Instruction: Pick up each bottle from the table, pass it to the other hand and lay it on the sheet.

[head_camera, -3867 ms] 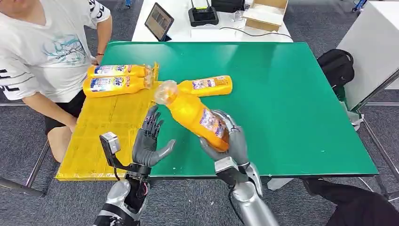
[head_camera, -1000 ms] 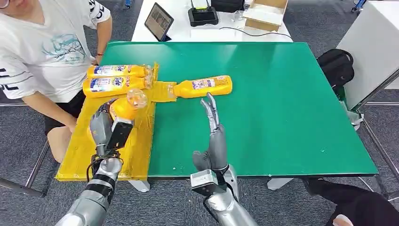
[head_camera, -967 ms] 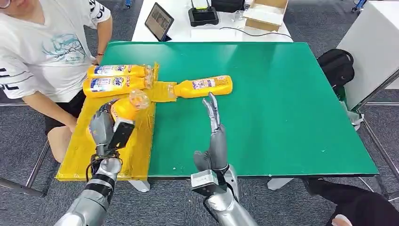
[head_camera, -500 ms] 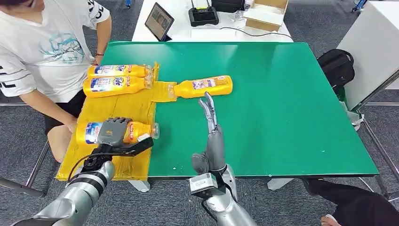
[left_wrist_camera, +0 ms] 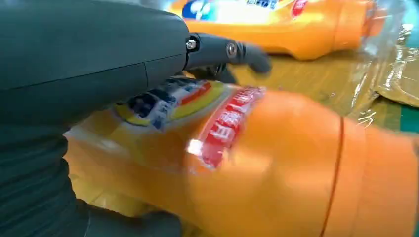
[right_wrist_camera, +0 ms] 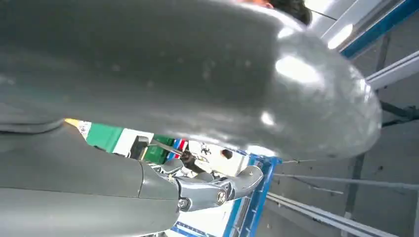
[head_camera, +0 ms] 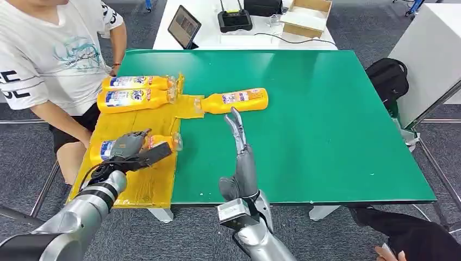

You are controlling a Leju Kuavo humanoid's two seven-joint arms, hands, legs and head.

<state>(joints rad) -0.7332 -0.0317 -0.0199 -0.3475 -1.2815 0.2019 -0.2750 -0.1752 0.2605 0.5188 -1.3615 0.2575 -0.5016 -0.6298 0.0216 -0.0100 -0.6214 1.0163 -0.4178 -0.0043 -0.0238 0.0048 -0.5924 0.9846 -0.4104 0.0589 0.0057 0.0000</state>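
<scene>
Your left robot hand (head_camera: 129, 149) is open over a bottle (head_camera: 138, 145) lying on the yellow sheet (head_camera: 147, 179), lower left of frame. Your right robot hand (head_camera: 240, 149) stands empty, fingers straight, center. Another bottle (head_camera: 235, 100) lies on the green counter (head_camera: 326, 119) above it.

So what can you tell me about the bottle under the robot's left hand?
The bottle is orange plastic with a colourful printed label and a clear cap end. It lies on its side on the yellow sheet, cap towards the green table. The left hand is open over its middle.
</scene>
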